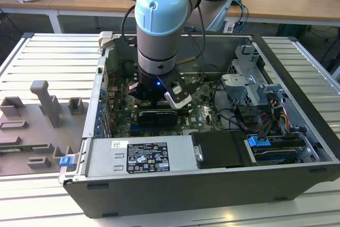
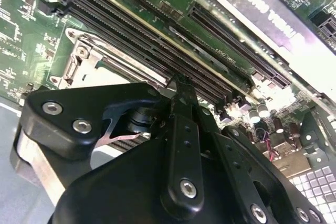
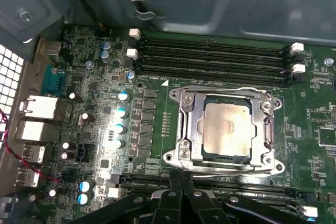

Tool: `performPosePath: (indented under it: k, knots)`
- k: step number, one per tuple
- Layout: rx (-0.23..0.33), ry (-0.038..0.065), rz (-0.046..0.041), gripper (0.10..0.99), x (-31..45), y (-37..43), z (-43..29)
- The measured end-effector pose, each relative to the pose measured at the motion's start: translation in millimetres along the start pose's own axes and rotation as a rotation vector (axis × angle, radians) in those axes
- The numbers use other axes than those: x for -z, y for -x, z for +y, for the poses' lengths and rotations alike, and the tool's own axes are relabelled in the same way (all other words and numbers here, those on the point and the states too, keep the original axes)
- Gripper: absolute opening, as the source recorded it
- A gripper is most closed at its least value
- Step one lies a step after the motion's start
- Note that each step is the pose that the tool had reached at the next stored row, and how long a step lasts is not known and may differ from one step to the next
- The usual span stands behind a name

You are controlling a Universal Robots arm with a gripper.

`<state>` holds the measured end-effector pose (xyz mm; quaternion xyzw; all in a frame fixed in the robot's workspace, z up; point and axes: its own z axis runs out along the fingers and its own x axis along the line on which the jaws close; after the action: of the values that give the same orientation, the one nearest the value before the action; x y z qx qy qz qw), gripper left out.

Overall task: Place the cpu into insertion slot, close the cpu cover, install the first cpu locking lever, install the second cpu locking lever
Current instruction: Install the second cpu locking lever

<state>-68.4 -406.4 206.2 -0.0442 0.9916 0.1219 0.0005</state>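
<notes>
Inside the open grey computer case [image 1: 297, 110], one pale silver-beige square cpu [image 3: 226, 128] lies flat in the silver-rimmed insertion slot [image 3: 184, 153], silver frame cover [image 3: 227, 94] down. The black gripper [image 3: 181, 190] hovers just beside; jaws shut, holding nothing.

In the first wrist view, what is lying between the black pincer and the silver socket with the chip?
In the first wrist view, thin silver wire levers and a long black memory slot lie between the black pincer and the silver-rimmed square socket holding the pale square chip.
</notes>
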Motion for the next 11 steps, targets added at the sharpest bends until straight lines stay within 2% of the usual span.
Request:
performPosePath:
  k: [11]
  knots:
    - [0.000,0.022,-0.0018,0.106,-5.9,-5.4,-0.5]
